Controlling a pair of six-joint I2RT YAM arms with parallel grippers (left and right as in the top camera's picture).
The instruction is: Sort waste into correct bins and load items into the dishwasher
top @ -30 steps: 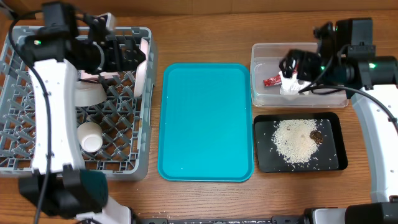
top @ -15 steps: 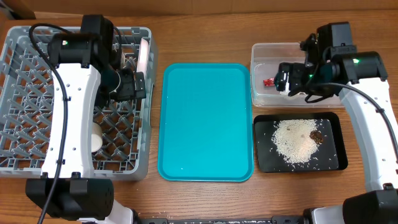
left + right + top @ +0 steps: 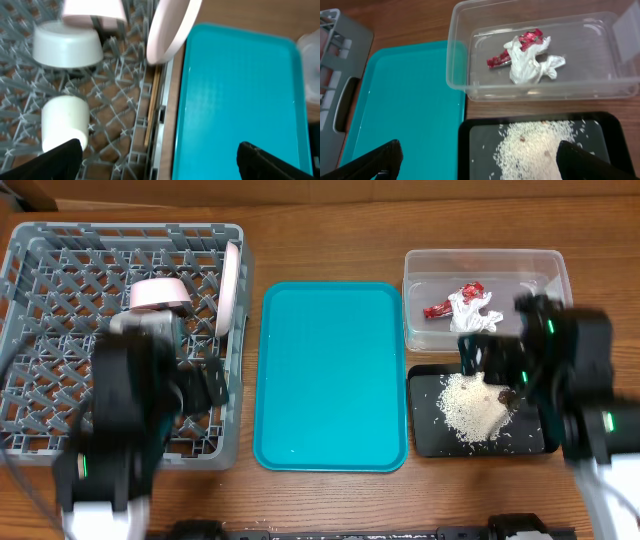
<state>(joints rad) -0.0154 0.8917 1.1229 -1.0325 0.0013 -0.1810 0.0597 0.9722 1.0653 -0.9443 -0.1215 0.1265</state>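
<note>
Grey plastic crate (image 3: 40,280) fills the left of the table, and my left pincer (image 3: 159,155) hangs above its right-hand side with both fingers spread wide — nothing is between them. From my left wrist I see a large pale plate (image 3: 170,25) standing on edge against the crate's right wall. A pink bowl (image 3: 92,10) is propped just beside it, further in. A white bowl (image 3: 67,45) rests on the dividers below that pink bowl, and a small cup (image 3: 64,122) sits in the grid nearer to me. Thin wooden chopsticks (image 3: 151,110) lie along the inside of the right wall, under the big plate's rim.

Between the crate and the bins lies the teal tray (image 3: 333,375).

My right pincer (image 3: 477,150) is released as well, its fingers far apart and gripping nothing. It hovers over the far edge of the black tray (image 3: 475,140). On that tray the rice (image 3: 535,150) lies in a loose heap with stray grains around it, and the brown scrap (image 3: 508,395) rests at the heap's right side. Just beyond stands the clear tub (image 3: 456,60), which holds the red wrapper (image 3: 496,61) and the white tissue (image 3: 530,67) — the two touch, the tissue lying partly over the wrapper.
</note>
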